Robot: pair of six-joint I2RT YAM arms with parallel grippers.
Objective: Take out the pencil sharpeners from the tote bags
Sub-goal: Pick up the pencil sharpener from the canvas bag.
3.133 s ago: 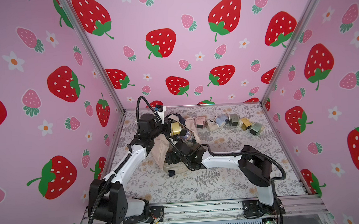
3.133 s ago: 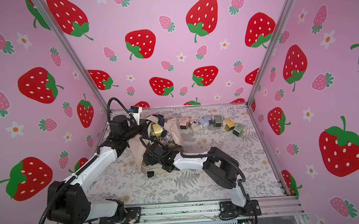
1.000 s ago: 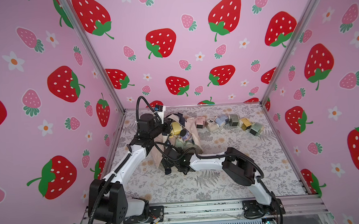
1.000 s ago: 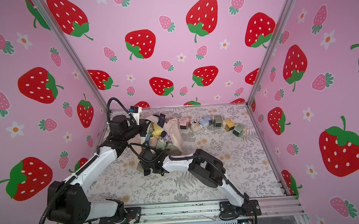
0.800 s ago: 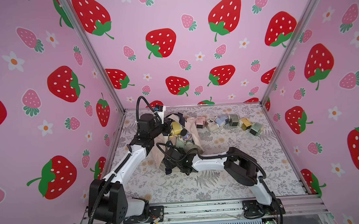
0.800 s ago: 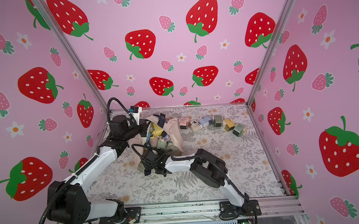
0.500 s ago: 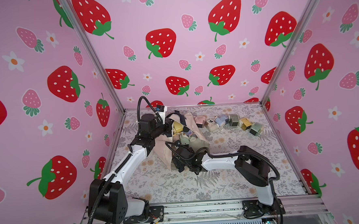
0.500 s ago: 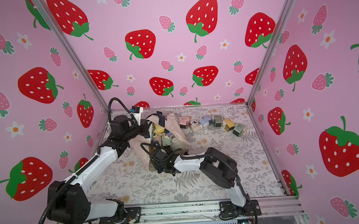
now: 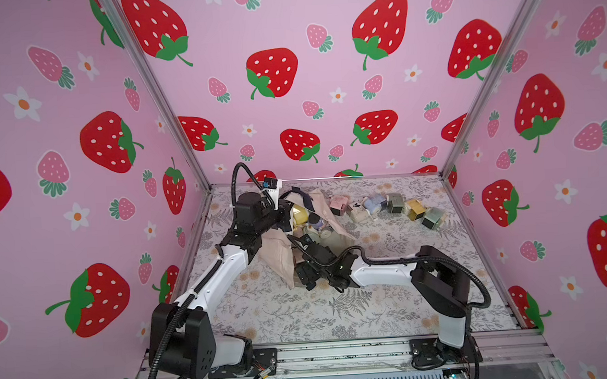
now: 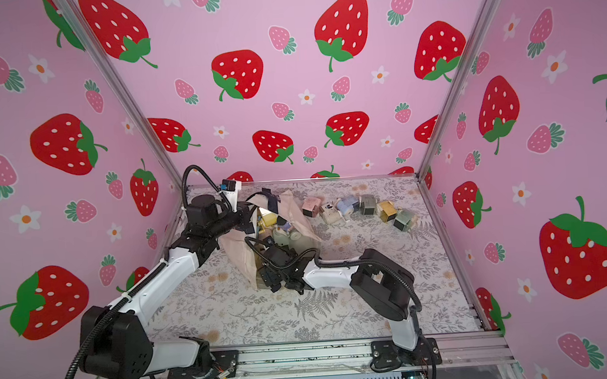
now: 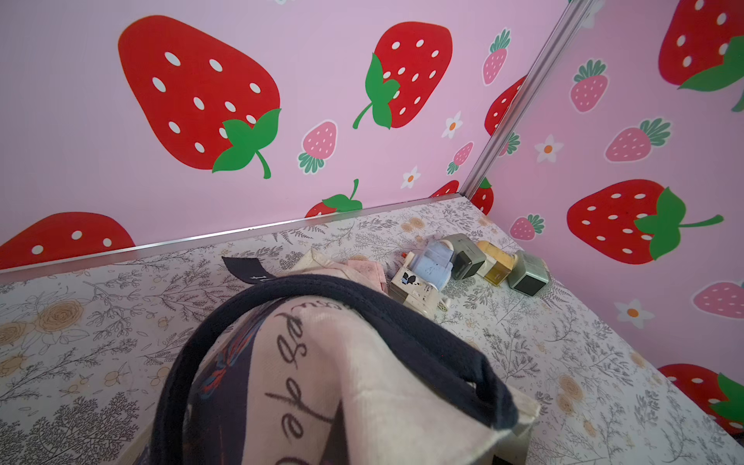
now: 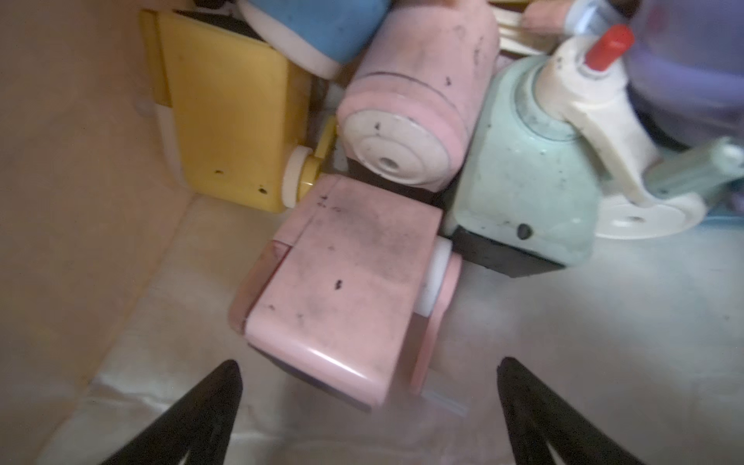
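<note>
The cream tote bag (image 9: 275, 252) lies on its side at the left of the table, mouth lifted. My left gripper (image 9: 286, 212) is shut on the bag's upper rim by the navy handle (image 11: 402, 322); cloth hides its fingers in the left wrist view. My right gripper (image 12: 368, 382) is open inside the bag, with a boxy pink pencil sharpener (image 12: 346, 290) just ahead of its fingertips. Behind it crowd a yellow sharpener (image 12: 229, 120), a round pink one (image 12: 414, 116) and a mint one (image 12: 523, 181). In both top views the right gripper (image 9: 304, 268) reaches into the bag's near end.
Several sharpeners stand in a row at the back right: pink (image 9: 338, 204), cream (image 9: 358, 212), blue (image 9: 374, 202), grey (image 9: 395, 202), yellow (image 9: 415, 209), grey-green (image 9: 432, 218). Pink walls close in the back and both sides. The floral table (image 9: 372, 311) is bare in front.
My right gripper has shifted to the right along the bag's near end. The bag has shifted with it and more sharpeners show in its mouth. The left arm holds still.
</note>
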